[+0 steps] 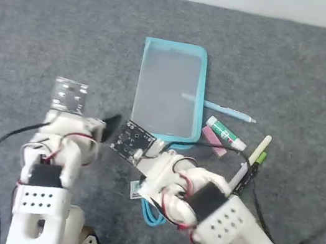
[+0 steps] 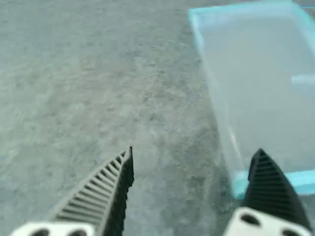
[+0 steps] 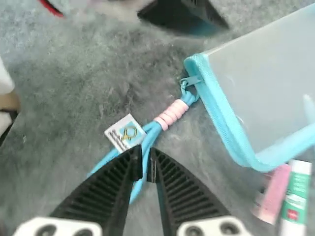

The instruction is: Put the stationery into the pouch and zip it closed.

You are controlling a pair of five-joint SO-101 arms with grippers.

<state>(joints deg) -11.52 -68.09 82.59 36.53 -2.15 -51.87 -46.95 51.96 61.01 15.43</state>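
Pouch (image 1: pixel 169 88) lies just ahead of both hands. Left hand (image 2: pixel 192 172) gapes wide, holding nothing. Right hand (image 3: pixel 145 157) is all but closed over the pouch's strap (image 3: pixel 170 114); stationery (image 1: pixel 224 131) lies ahead to its right.

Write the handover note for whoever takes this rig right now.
Left gripper: jaws open, holding nothing, at the pouch's near corner.
Right gripper: jaws shut on nothing, above the pouch's blue strap.
On the carpet beside the pouch: blue pen, glue stick, pink eraser, green-tipped pen, cream pen.
Done: no item looks packed yet.
Left: load all five items, then zip closed. I cannot tell whether the zip is open now.
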